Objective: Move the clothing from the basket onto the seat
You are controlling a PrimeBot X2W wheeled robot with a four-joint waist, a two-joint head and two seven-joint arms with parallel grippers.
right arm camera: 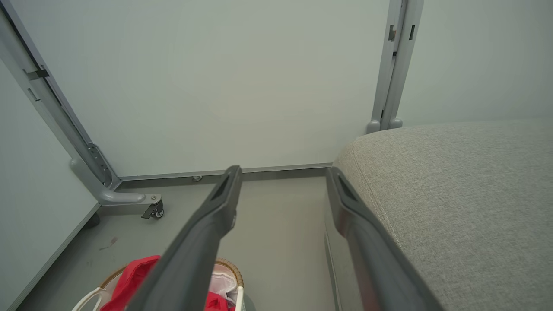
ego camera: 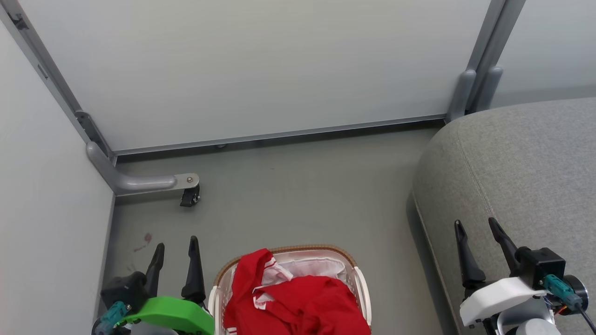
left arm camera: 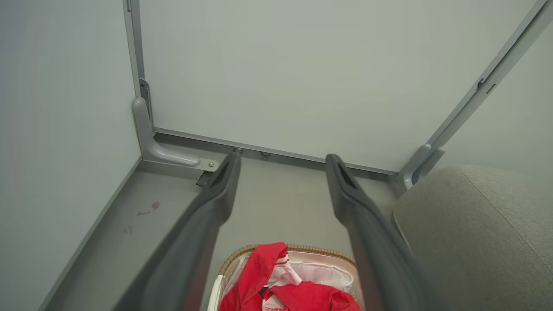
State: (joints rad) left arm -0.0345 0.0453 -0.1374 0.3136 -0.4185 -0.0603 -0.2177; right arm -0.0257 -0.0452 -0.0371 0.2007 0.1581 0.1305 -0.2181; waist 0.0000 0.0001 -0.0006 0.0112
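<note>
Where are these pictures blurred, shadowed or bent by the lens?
Head view: even light, soft shadow on the floor beside the seat. Left wrist view: the fingers blur toward the bottom edge. Right wrist view: fingers likewise soft, seat weave sharp.

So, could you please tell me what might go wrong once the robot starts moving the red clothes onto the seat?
1. The white liner lies right under the clothes in the basket, so a deep pinch might lift it too.
2. The clothes seem tangled in one heap; pulling one piece may drag the small basket or drop another on the floor.
3. The right gripper, fingers open, hovers near the seat edge and could bump it when swinging.
</note>
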